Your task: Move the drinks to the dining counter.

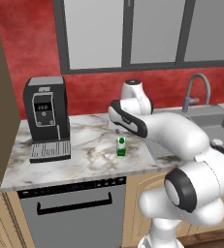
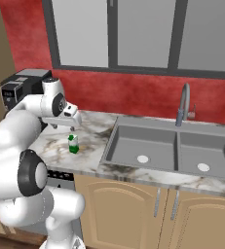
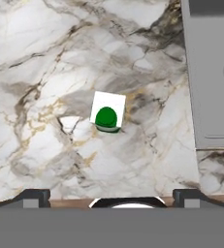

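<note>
With the tool (image 3: 111, 196) open and empty above the surface (image 1: 84, 160), the carton (image 3: 107, 117) stands upright at 12 o'clock of its tips in the hand view, so descend straight, centre it between the tips, then close squarely.

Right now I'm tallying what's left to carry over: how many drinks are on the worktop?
1: a green-and-white carton stands upright on the marble worktop, between the coffee machine and the sink. Others may sit behind the arm.
</note>
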{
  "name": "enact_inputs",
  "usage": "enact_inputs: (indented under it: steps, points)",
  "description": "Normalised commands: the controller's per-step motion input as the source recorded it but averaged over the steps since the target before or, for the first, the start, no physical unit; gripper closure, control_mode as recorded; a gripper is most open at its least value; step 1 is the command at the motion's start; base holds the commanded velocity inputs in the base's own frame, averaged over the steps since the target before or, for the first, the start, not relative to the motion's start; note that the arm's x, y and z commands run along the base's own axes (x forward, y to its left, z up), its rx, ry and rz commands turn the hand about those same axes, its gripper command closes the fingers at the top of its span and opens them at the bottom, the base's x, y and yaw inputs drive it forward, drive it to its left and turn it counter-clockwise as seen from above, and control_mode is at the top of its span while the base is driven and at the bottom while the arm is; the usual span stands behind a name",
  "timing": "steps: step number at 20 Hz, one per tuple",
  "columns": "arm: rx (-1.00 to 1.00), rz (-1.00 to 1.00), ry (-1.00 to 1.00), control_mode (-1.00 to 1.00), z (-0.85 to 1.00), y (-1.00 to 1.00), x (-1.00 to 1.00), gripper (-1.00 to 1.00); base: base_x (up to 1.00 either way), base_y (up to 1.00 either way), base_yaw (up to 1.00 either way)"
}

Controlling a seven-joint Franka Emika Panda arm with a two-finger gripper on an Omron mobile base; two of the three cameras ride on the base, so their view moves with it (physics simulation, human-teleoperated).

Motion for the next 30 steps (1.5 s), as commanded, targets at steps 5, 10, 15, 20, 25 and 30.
enact_inputs:
  steps: [5, 10, 15, 20, 25, 30]
  points:
    - [0.0, -0.02, 0.0, -1.0, -0.16, 0.0, 0.16, -1.0, 0.0, 0.0, 0.0]
    - [0.0, -0.02, 0.0, -1.0, -0.21, 0.0, 0.18, -1.0, 0.0, 0.0, 0.0]
    - [0.0, -0.02, 0.0, -1.0, -0.19, 0.03, 0.17, -1.0, 0.0, 0.0, 0.0]
    - [0.0, -0.02, 0.04, -1.0, -0.17, 0.01, 0.16, -1.0, 0.0, 0.0, 0.0]
    - [0.0, -0.02, 0.04, -1.0, -0.16, 0.01, 0.15, -1.0, 0.0, 0.0, 0.0]
    - [0.0, -0.02, 0.04, -1.0, -0.12, 0.0, 0.11, -1.0, 0.0, 0.0, 0.0]
